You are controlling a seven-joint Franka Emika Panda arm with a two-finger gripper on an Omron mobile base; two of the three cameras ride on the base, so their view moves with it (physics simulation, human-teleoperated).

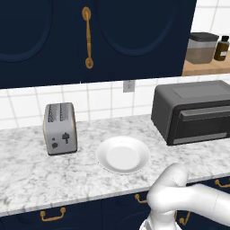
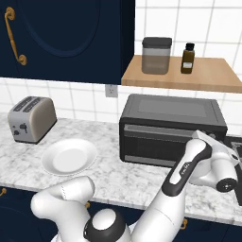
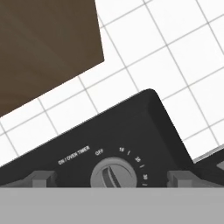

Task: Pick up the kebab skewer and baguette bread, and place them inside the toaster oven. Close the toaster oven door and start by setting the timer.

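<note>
Left base view: boxy dark grey toaster oven (image 1: 191, 112) at right of frame on the grey marble worktop (image 1: 27, 173), door shut. White round plate (image 1: 123, 155) lies bare at centre; silver two-slot toaster (image 1: 59, 128) stands left, open worktop between them.

Right base view: white arm reaches to the oven's right end; the hand (image 2: 226, 183) lies at right of frame.

Hand view: grey timer dial (image 3: 113, 175) at bottom centre, lettering "ON / OVEN TIMER", "OFF", small numerals alongside. Fingertips (image 3: 41, 178) stand wide, either side of the dial, gripping nothing.

plate (image 1: 123, 155) — between slot toaster (image 1: 59, 128) left | toaster oven (image 1: 193, 112) right
</note>
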